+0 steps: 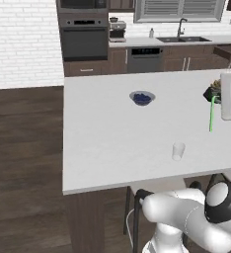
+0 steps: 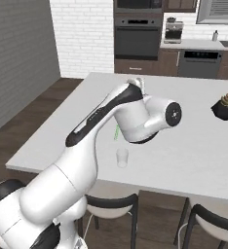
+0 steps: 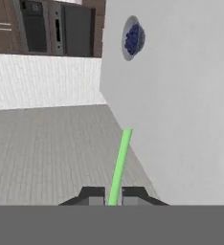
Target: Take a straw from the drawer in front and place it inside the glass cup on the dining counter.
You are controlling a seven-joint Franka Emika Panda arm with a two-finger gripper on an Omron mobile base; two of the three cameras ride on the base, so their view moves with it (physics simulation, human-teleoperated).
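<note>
My gripper (image 3: 113,196) is shut on the thin green straw (image 3: 119,162), which runs out from between the two finger tips. In the left base view the straw (image 1: 211,114) hangs nearly upright beside the white hand, over the right part of the white dining counter (image 1: 102,143). The clear glass cup (image 1: 178,150) stands upright near the counter's front edge, left of and nearer than the straw, apart from it. From the right base the cup (image 2: 122,157) sits just below a short piece of straw (image 2: 116,132) beside the arm. The dark brown drawer (image 1: 225,51) stands pulled out at the far right.
A shallow white bowl (image 1: 142,98) sits mid-counter, behind the cup. A dark pot with a plant is on the counter's right side, close to the hand. Dark chairs (image 2: 111,204) are tucked under the near edge. Oven, dishwasher and sink line the back wall.
</note>
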